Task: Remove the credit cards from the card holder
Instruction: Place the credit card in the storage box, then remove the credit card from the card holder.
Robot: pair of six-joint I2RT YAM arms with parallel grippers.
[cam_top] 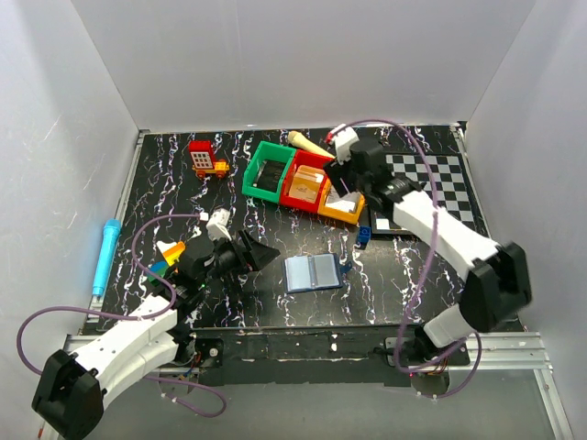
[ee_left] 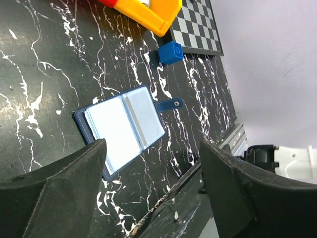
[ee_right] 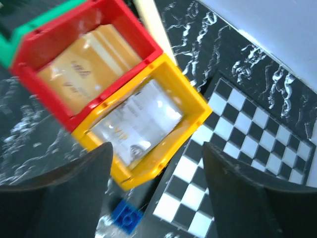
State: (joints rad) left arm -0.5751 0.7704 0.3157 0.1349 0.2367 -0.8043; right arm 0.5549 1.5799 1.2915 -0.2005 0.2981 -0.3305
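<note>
The card holder [cam_top: 313,272] lies open and flat on the black marbled table, pale blue-grey inside [ee_left: 124,126], its snap strap [ee_left: 171,104] pointing right. My left gripper [ee_left: 152,148] hovers open just to its left, well above the middle of the table, with nothing between its fingers [cam_top: 260,254]. My right gripper [ee_right: 157,153] is open and empty above the yellow bin [ee_right: 193,106]. A silver credit card [ee_right: 141,119] lies in that bin. A golden credit card [ee_right: 81,69] lies in the red bin [ee_right: 119,25]. I cannot tell whether the holder's pockets hold any cards.
A green bin [cam_top: 268,170] adjoins the red one. A small blue block [ee_left: 171,52] sits by the checkerboard [cam_top: 431,183]. A red toy [cam_top: 206,160] stands at the back left. Coloured blocks [cam_top: 167,254] lie by my left arm. A blue microphone-like toy lies at the left edge.
</note>
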